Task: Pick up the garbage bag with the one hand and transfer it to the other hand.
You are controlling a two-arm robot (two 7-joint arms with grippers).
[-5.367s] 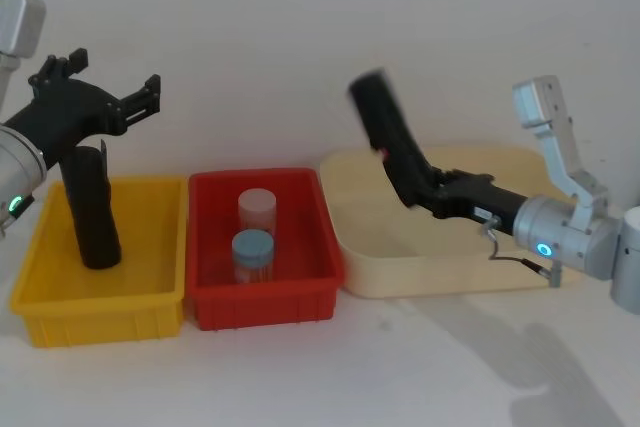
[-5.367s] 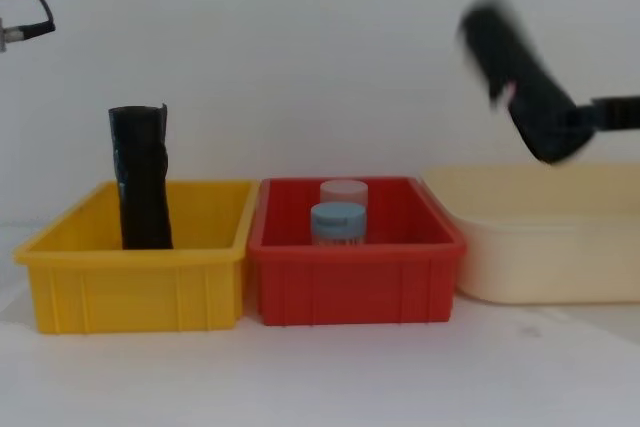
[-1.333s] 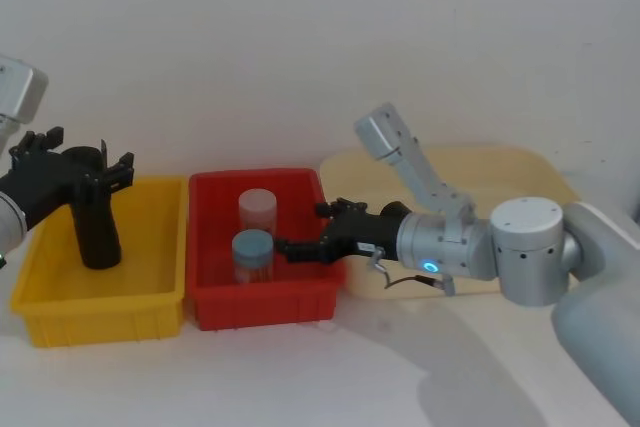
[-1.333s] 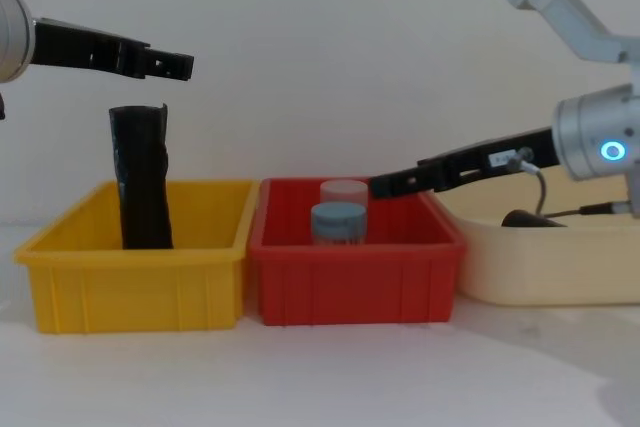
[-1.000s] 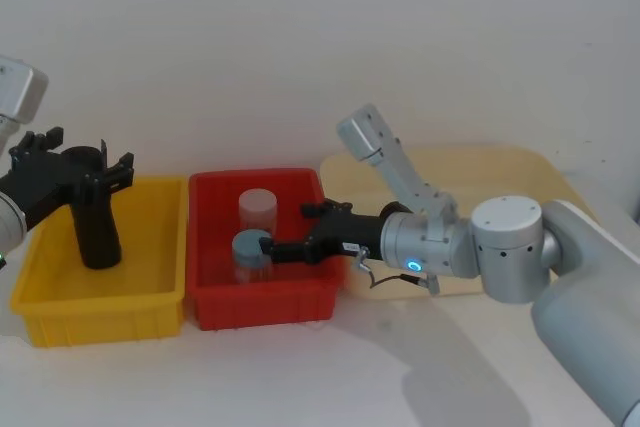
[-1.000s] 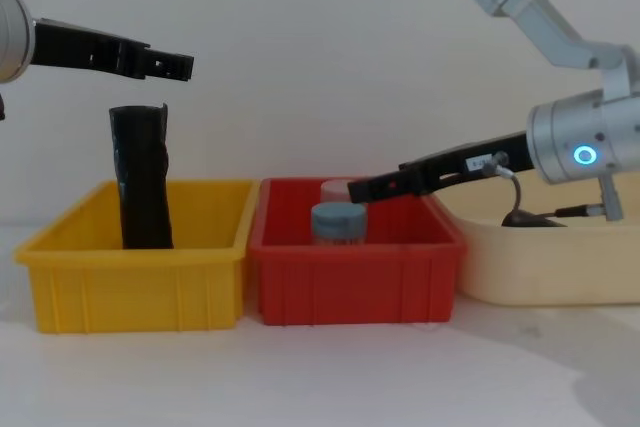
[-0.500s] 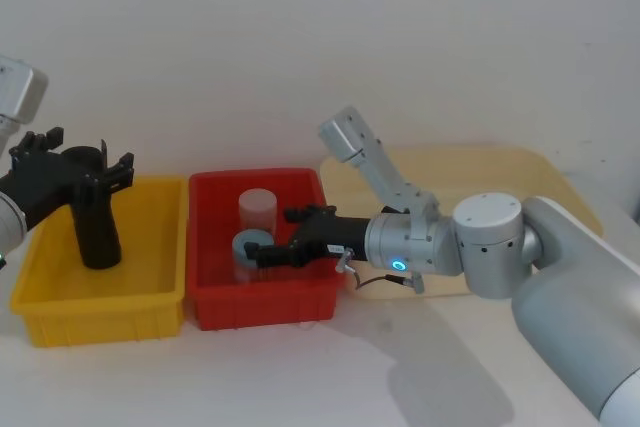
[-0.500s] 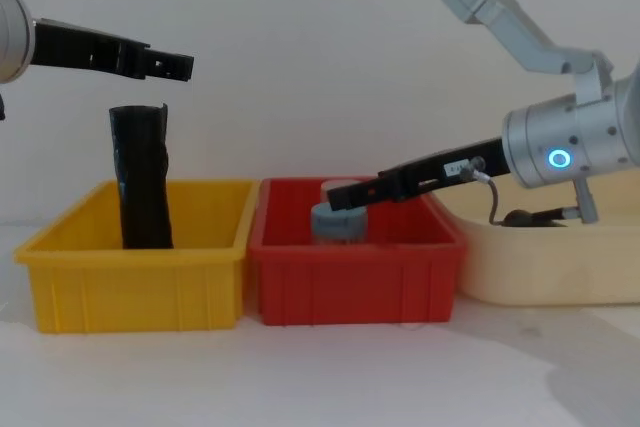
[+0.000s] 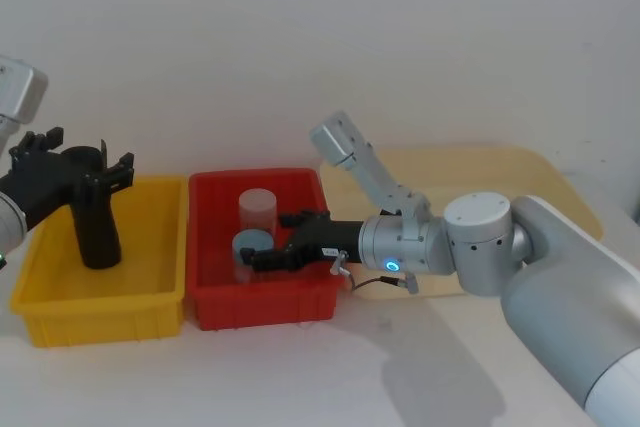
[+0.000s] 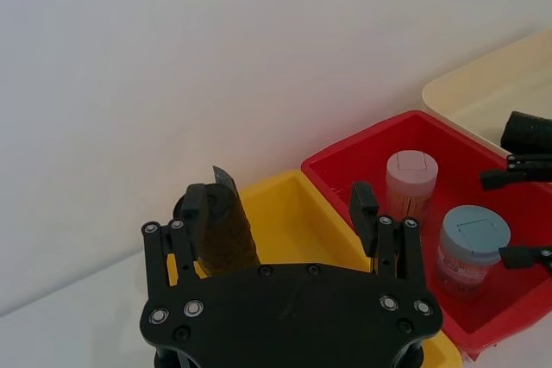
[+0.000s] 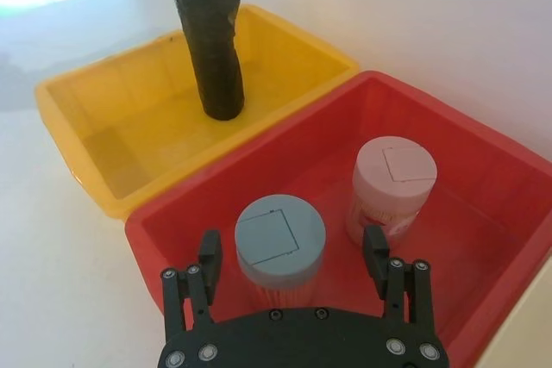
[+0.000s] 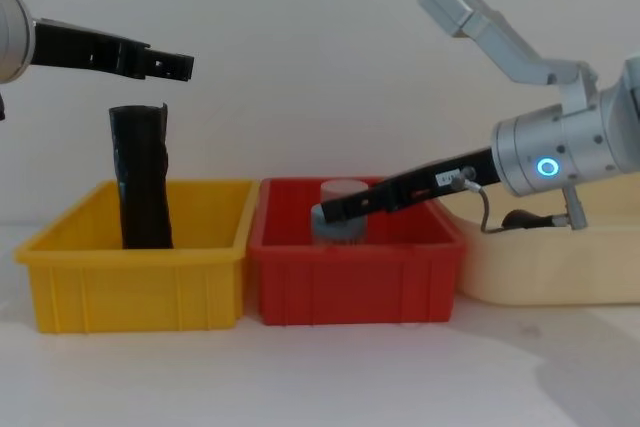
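Right claw [image 9: 268, 240], the one on the blue-ringed arm, was reaching in low from the right into the red bin [image 9: 265, 307]. Its fingers were spread wide on either side of the blue-lidded jar [image 11: 280, 243]. From the wrist view there was a gap on both sides of the lid, so it wasn't gripping anything. A second jar with a pale pinkish lid [image 11: 392, 174] stood upright just behind the blue one, toward the far wall of the bin.

Left claw [image 10: 278, 200], on the other arm, hung up over the yellow bin [image 9: 100, 302] at the left, fingers wide apart and empty. It sat above and around the top of the creased black roll [image 9: 95, 222], and I couldn't tell if it touched it. That roll stood more or less upright in the far part of the yellow bin, ragged edge up.

The garbage bag [image 12: 520, 218] seemed to be the low dark shape lying in the cream tub [image 9: 520, 162] on the right. It was mostly hidden behind the tub's near rim and the right arm, so I'm not 100% sure.

Yellow bin, red bin and cream tub sat side by side, left to right, on the white counter [image 9: 300, 377], with the yellow and red ones touching.
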